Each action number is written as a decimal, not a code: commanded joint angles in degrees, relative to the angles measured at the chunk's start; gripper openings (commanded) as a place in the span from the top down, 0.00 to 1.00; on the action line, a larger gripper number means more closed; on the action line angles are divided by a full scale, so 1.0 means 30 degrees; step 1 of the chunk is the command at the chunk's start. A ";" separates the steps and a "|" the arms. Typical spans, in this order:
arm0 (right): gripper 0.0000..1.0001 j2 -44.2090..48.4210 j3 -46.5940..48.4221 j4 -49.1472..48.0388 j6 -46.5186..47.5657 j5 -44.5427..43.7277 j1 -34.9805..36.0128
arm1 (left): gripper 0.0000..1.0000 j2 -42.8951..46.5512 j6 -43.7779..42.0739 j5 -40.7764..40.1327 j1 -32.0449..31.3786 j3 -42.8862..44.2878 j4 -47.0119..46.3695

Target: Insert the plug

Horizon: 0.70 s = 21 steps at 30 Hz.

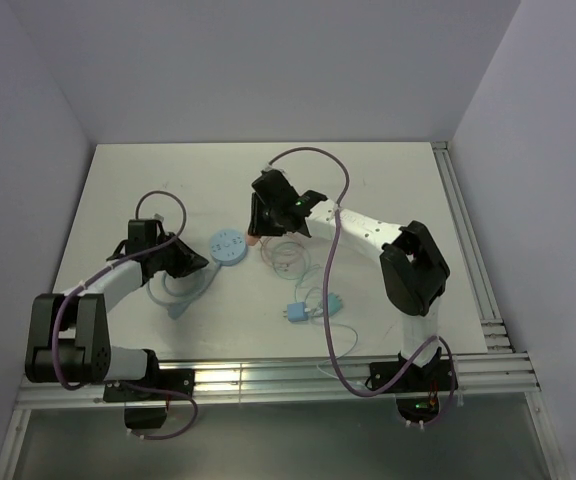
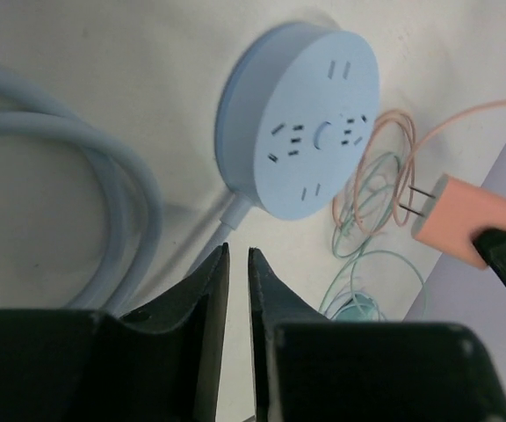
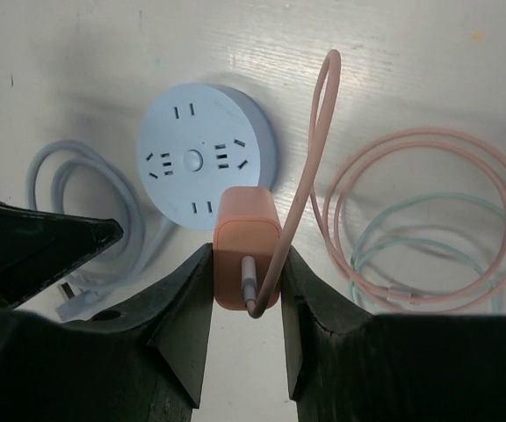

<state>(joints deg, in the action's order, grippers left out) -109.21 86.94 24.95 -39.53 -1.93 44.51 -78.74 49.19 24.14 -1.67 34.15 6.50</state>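
A round pale-blue socket (image 1: 228, 246) (image 2: 306, 123) (image 3: 202, 154) lies flat on the white table, slots facing up. The plug is an orange block (image 3: 246, 251) (image 2: 464, 220) (image 1: 254, 240), and my right gripper (image 3: 247, 255) (image 1: 256, 232) is shut on its two sides. It hangs just off the socket's right rim, and its two prongs (image 2: 415, 198) point toward the socket without touching it. My left gripper (image 2: 238, 255) (image 1: 200, 262) sits low at the socket's left side, beside its cord. Its jaws stand a narrow gap apart with only bare table between them.
The socket's thick pale-blue cord (image 1: 173, 295) (image 2: 104, 176) loops on the table to the left. Thin pink cable coils (image 3: 429, 220) and teal coils (image 1: 288, 255) lie right of the socket. A teal charger (image 1: 300, 311) rests nearer the front edge.
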 commanded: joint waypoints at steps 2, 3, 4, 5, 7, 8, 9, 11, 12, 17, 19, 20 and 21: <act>1.00 -0.0538 0.1397 -0.1024 0.3769 0.1228 0.0104 | 0.78 0.1636 -0.0869 -0.0662 -0.0584 -0.0426 -0.0526; 1.00 -0.0831 0.2475 -0.0529 0.4120 0.1666 0.0046 | 0.75 0.1898 -0.0956 -0.0896 -0.0788 -0.0601 -0.0556; 1.00 -0.1530 0.3066 -0.0263 0.4703 0.2366 0.0075 | 0.73 0.1988 -0.1015 -0.1334 -0.0877 -0.0690 -0.0556; 1.00 -0.1914 0.4261 0.0059 0.4854 0.2634 0.0075 | 0.70 0.2163 -0.1073 -0.1483 -0.0965 -0.0893 -0.0701; 1.00 -0.3256 0.5672 0.1463 0.5439 0.2929 0.0075 | 0.61 0.2310 -0.0899 -0.1514 -0.1316 -0.1187 -0.1140; 1.00 -0.3700 0.7101 0.2020 0.5703 0.3046 0.0075 | 0.51 0.2369 -0.0782 -0.1572 -0.1492 -0.1392 -0.1403; 1.00 -0.4372 0.7666 0.2895 0.5995 0.2989 0.0046 | 0.47 0.2428 -0.0549 -0.1688 -0.1638 -0.1452 -0.1493; 1.00 -0.4729 0.8487 0.3254 0.6232 0.3047 0.0046 | 0.42 0.2661 -0.0401 -0.2242 -0.1844 -0.1627 -0.1639; 1.00 -0.5049 0.8724 0.3604 0.6436 0.3047 0.0046 | 0.42 0.2721 -0.0284 -0.2391 -0.2019 -0.1686 -0.1698; 1.00 -0.6193 1.0481 0.5770 0.6906 0.2639 0.0075 | 0.44 0.2547 -0.0166 -0.2715 -0.2109 -0.1949 -0.1991; 1.00 -0.6225 1.0426 0.5863 0.6994 0.2637 0.0075 | 0.46 0.2370 -0.0079 -0.2715 -0.2138 -0.2038 -0.1992; 1.00 -0.6195 1.0194 0.5863 0.6994 0.2695 0.0075 | 0.47 0.2138 -0.0078 -0.2686 -0.2138 -0.2154 -0.2572; 1.00 -0.6195 1.0133 0.5892 0.6965 0.2667 0.0075 | 0.47 0.2048 -0.0107 -0.2628 -0.2138 -0.2184 -0.2665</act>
<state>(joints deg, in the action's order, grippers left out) -127.94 115.39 40.16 -20.23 6.46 44.49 -72.20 48.12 17.04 -7.77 28.18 2.13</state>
